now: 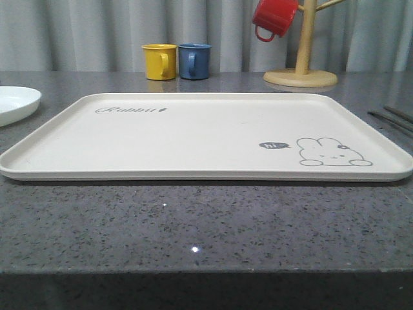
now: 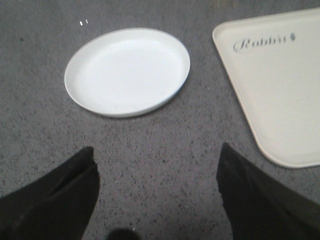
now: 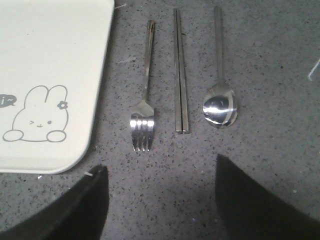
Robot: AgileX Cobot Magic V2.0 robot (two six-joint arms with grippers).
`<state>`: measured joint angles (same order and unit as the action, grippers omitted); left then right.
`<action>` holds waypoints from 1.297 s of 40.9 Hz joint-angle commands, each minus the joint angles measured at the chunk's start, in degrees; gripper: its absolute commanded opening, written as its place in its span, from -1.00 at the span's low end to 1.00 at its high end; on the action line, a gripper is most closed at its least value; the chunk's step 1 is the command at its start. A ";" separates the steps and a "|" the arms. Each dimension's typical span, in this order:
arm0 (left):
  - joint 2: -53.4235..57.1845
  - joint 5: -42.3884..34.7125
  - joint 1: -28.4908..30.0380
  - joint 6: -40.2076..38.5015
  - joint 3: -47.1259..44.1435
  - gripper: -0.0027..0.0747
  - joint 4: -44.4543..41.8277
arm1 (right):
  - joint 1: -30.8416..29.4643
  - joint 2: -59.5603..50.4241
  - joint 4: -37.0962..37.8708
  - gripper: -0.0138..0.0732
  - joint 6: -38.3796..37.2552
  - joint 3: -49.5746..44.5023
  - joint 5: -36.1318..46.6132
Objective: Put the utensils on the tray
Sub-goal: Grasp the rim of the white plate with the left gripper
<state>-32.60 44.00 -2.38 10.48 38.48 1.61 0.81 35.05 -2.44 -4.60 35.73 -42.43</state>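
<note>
A: Right wrist view: right gripper (image 3: 160, 200) hangs spread, empty. Fork (image 3: 143, 107), chopsticks (image 3: 180, 75), spoon (image 3: 220, 102) lie just ahead, beside the tray (image 3: 55, 60).
B: Tray's bare — nothing placed yet. Left gripper (image 2: 157, 195) gapes empty too.

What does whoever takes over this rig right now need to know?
Left hand: open, holding nothing, over bare counter near the white plate.
Right hand: open, holding nothing, above the utensils.
Fork, chopsticks and spoon lie side by side on the counter beside the tray, none touching it.
Done: nothing on the tray.
Left: all three utensils.
</note>
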 commanded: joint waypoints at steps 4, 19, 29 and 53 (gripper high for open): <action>-9.28 -0.51 0.20 -0.51 5.33 0.34 -0.05 | -0.39 0.46 0.76 0.44 0.36 1.97 3.23; -29.76 2.79 4.81 -0.01 16.45 0.34 1.00 | -0.39 0.46 0.76 0.44 0.36 1.97 3.23; -41.86 1.61 18.35 8.51 22.93 0.34 17.01 | -0.39 0.46 0.76 0.44 0.36 1.97 3.23; -61.58 -1.46 24.22 13.29 32.83 0.34 28.23 | -0.39 0.46 0.76 0.44 0.36 1.97 3.23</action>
<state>-95.17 44.81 21.69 23.58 68.70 27.77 0.81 35.10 -2.30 -4.60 35.73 -42.53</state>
